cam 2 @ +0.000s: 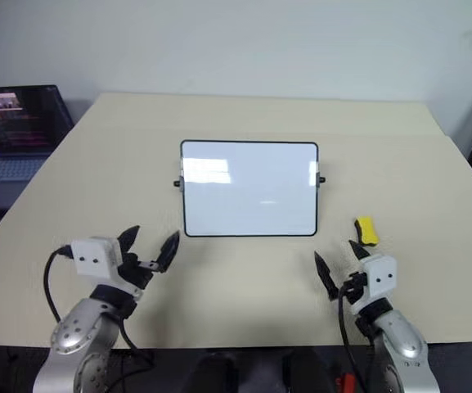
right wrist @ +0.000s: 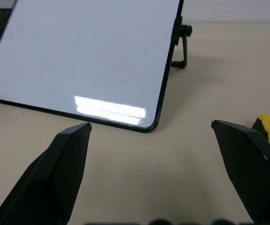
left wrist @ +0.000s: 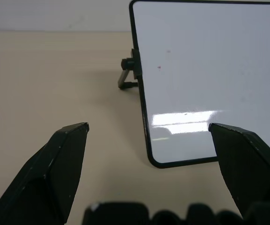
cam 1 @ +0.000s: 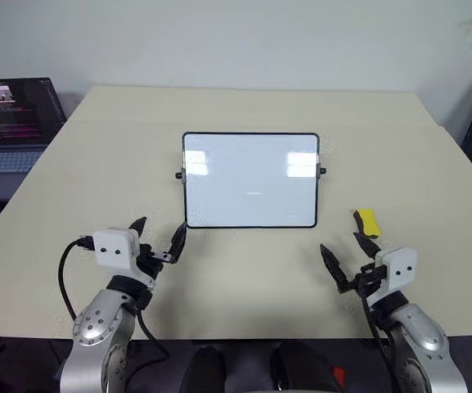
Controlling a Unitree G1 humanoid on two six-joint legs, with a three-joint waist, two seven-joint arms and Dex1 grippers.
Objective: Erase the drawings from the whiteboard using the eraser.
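Nearest the camera, both tools hover low over the front of the beige worktop (cam 1: 399,147), each with its 2 black fingers spread wide and nothing between them. Left tool (cam 1: 159,237) sits just in front of the whiteboard's near left corner, its inner finger close to the frame without touching it. Right tool (cam 1: 346,258) is near the front right, pointing forward.

Just beyond the right tool's outer finger lies the eraser (cam 1: 367,220), a small yellow block flat on the worktop, to the right of the board's near right corner and apart from it.

Farther in, at the middle of the worktop, the whiteboard (cam 1: 250,179) stands tilted back on its side props, with black knobs at both side edges. Its glossy face carries bright reflections; in the left wrist view a tiny reddish speck (left wrist: 159,67) shows on the white surface.

Past the worktop's far left edge, an open laptop (cam 1: 11,123) has its screen lit.
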